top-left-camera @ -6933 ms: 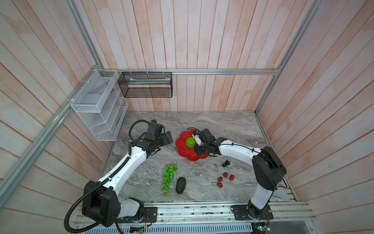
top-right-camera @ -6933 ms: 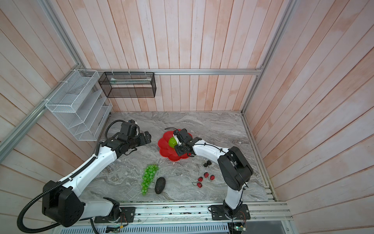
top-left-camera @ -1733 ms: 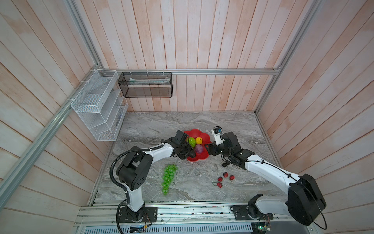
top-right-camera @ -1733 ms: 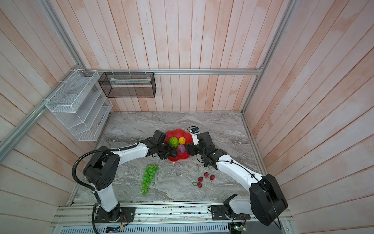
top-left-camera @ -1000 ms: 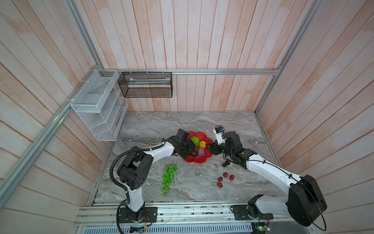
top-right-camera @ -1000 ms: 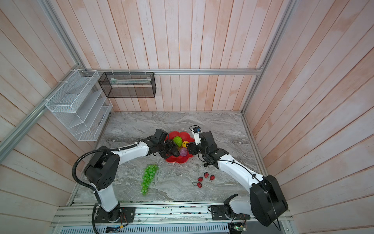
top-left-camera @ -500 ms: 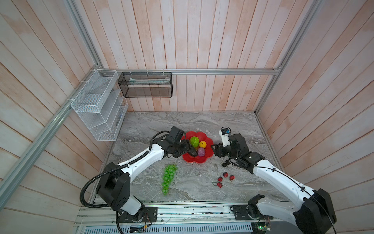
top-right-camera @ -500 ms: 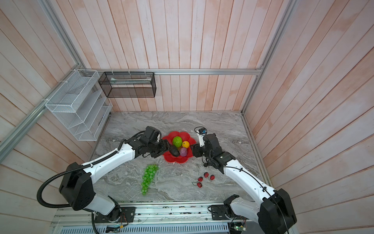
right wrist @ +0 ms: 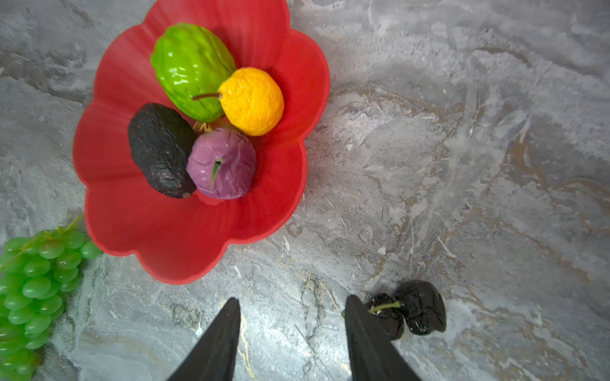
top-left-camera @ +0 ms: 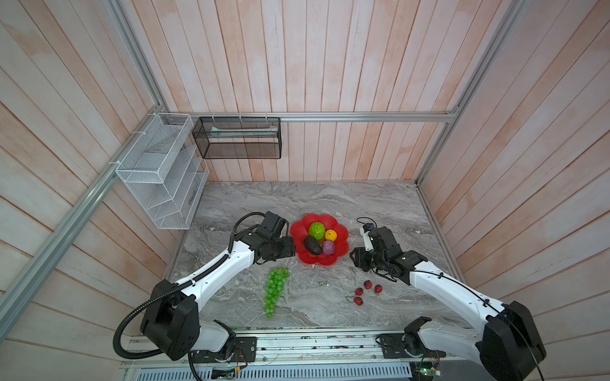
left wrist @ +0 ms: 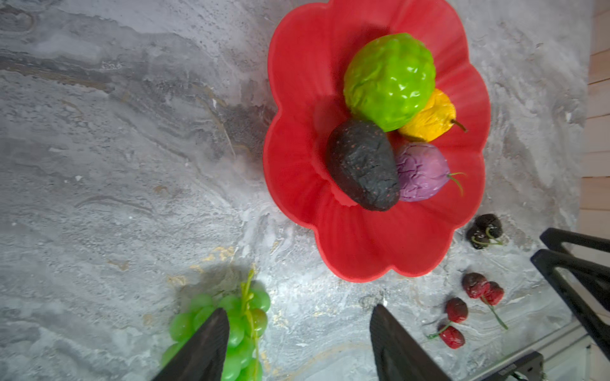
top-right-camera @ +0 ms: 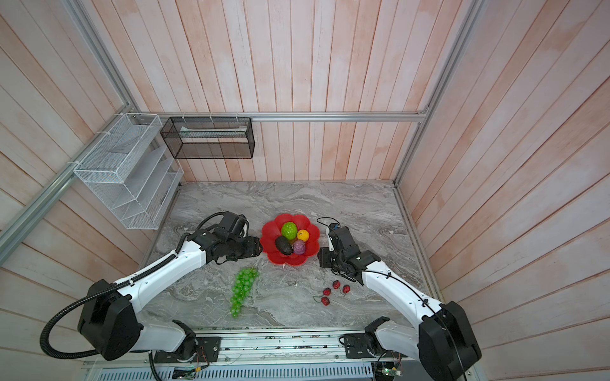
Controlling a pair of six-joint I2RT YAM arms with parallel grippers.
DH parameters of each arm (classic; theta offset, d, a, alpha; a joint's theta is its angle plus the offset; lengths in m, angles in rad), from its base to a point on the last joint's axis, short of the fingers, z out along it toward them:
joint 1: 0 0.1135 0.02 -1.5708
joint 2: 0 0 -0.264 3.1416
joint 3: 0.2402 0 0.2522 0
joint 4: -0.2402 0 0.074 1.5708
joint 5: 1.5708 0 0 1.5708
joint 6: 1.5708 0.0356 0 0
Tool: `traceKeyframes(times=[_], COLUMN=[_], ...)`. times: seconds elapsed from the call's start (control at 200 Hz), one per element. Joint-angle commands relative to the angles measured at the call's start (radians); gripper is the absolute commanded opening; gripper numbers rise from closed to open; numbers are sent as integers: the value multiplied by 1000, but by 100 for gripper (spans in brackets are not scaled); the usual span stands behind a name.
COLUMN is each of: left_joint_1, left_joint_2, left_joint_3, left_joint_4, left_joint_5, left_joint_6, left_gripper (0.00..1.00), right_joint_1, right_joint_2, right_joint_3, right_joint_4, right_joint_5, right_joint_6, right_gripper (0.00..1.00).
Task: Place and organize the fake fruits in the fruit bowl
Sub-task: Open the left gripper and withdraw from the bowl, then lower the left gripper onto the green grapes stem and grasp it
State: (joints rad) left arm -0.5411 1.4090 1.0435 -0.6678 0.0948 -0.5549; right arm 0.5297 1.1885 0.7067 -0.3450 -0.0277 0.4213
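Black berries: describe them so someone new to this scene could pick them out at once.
On the grey marble table sits a red flower-shaped bowl. Just outside its rim, on the right arm's side by the right gripper, lie the black berries. They are a wrinkled, near-black pair on one pale stem, unlike the red berries farther from the bowl.

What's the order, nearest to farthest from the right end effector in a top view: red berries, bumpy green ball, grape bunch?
1. Red berries, on the table by the right end effector.
2. Bumpy green ball, back of fruit bowl.
3. Grape bunch, table, front left.
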Motion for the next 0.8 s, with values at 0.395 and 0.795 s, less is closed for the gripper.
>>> traceKeyframes(times=[0.395, 0.795], left_joint_1=[13, -70], left_joint_2=[170, 245], left_joint_3=[78, 120], left_joint_4=[-112, -230], left_joint_5=[23, -33], left_joint_6=[233, 246], left_gripper=[60, 54], right_joint_1=[24, 22], right_joint_2=[165, 163], right_joint_3=[99, 80], right_joint_4=[50, 92], right_joint_5=[-64, -82], right_joint_6=[-5, -35], right_gripper=[53, 53])
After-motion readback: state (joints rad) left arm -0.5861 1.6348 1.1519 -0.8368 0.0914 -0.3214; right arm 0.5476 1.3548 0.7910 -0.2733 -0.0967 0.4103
